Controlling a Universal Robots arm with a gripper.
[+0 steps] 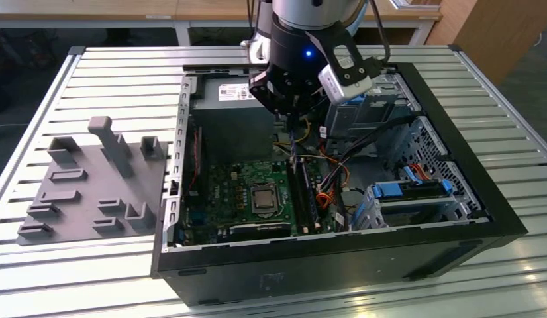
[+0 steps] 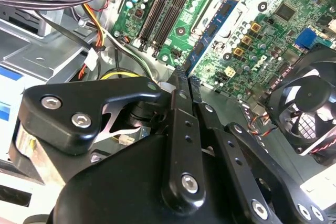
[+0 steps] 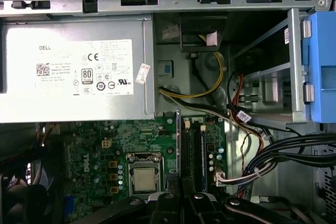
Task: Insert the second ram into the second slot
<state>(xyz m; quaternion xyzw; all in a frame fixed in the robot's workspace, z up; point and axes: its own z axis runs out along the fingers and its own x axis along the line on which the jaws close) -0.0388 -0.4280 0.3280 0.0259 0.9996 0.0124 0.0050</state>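
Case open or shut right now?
Open: the case lies on its side with no cover, motherboard and cables exposed.

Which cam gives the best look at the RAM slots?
First wrist view: looks squarely down on the slots, parallel beside the CPU socket. Second wrist view has the slots slanted and cut off at the picture edge. Exterior view shows the slots full length, from farther off.

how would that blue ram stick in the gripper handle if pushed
The ram is a thin flat board, so probably light and stiff. It has no casing, so it's likely fragile. Held on edge in the gripper, it might crack rather than bend under sideways pushes.
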